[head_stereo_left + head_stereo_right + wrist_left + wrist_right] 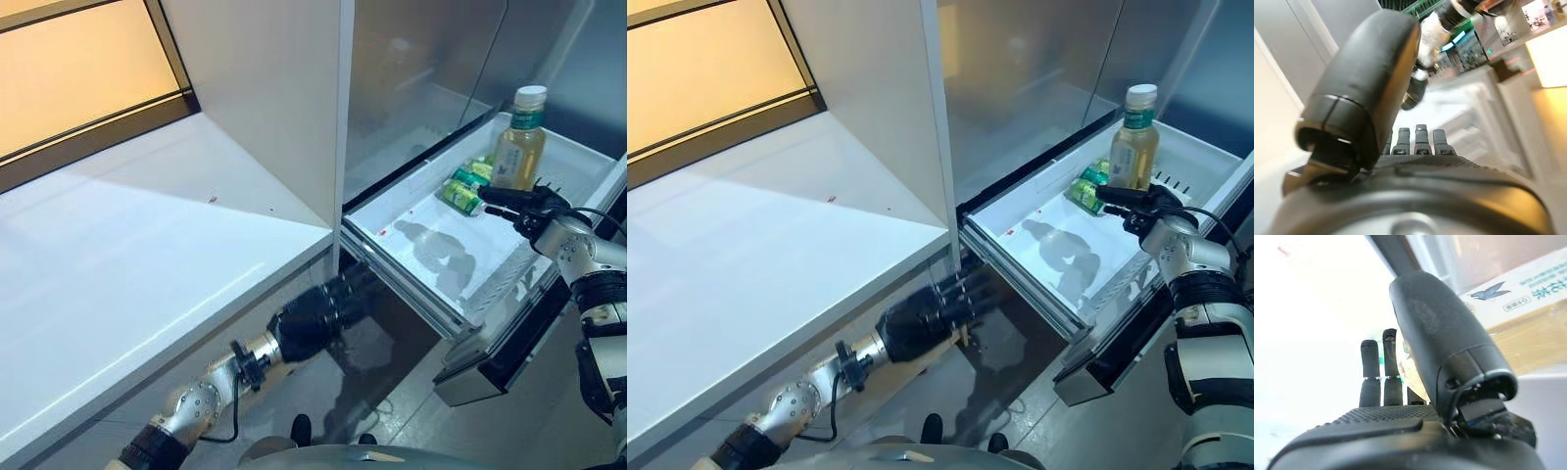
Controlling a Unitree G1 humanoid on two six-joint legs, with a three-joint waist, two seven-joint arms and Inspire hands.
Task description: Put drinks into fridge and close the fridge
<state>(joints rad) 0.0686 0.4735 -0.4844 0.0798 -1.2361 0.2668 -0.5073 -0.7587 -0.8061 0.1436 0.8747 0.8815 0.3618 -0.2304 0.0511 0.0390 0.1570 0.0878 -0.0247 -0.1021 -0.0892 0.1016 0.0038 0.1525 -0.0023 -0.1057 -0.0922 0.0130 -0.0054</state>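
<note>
The fridge drawer (431,257) is pulled out. A bottle (519,139) with a white cap is held upright over it. Two green cans (466,186) lie just beside the bottle. The right hand (524,203) is over the drawer, with its fingers closed around the bottle. The left hand (315,313) is low down, beside the drawer's left side and in front of the white surface's edge. Its fingers are straight, and it holds nothing.
</note>
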